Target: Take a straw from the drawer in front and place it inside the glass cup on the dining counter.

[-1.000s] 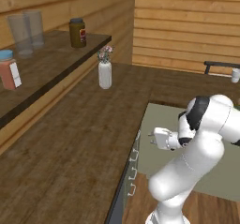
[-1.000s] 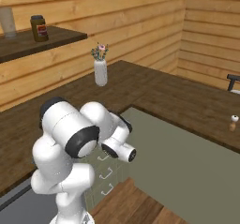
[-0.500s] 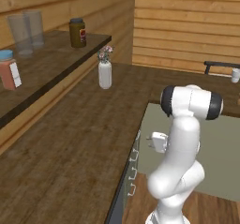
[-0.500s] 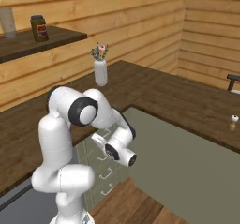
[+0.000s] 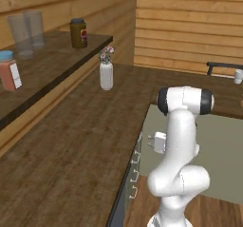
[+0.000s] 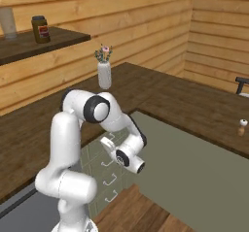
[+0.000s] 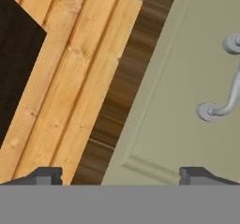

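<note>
Jaws spread, empty; drawer front (image 7: 187, 82) directly ahead, untouched

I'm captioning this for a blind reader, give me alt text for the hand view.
The open gripper faces a pale green cabinet front with a curved grey handle at right. Light wood planks run diagonally at left.

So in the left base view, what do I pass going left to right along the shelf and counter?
Red-and-white carton → two tall clear tumblers → dark jar → white vase with flowers → robot arm → small whitish cup at the far right.
</note>
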### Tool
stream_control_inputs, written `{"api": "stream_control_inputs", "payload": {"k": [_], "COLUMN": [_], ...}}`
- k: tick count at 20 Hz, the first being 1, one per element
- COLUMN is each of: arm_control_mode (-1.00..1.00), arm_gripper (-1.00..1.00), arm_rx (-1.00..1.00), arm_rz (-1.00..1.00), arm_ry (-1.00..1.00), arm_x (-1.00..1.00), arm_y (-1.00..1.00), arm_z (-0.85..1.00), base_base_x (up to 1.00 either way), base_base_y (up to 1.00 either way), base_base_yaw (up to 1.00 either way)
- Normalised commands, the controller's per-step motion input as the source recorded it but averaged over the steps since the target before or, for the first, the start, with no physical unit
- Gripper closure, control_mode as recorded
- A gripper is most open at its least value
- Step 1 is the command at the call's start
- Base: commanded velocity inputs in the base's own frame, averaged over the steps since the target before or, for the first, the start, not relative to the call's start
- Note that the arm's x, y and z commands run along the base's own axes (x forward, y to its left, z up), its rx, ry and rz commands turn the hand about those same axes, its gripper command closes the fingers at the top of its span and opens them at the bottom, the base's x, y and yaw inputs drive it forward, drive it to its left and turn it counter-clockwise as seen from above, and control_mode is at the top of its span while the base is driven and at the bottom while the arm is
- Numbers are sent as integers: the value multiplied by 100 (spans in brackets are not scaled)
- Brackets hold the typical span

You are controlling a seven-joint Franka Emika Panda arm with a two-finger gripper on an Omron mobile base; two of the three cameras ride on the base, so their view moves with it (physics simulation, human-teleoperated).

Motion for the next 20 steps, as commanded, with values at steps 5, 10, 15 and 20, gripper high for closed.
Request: {"api": "stream_control_inputs", "payload": {"k": [5,10,15,20], "arm_control_mode": [-100,-100,-100,-100], "arm_gripper": [-100,-100,-100,-100], "arm_rx": [4,0,-5,-4], "arm_rz": [-1,-5,-9,-11], "arm_ry": [0,2,7,8], "arm_x": [49,36,8,8], "arm_y": [4,17,16,0], "arm_z": [0,-15,-47,-32], "base_base_x": [0,0,0,0], "base_base_y": [0,0,0,0], "base_base_yaw": [0,0,0,0]}}
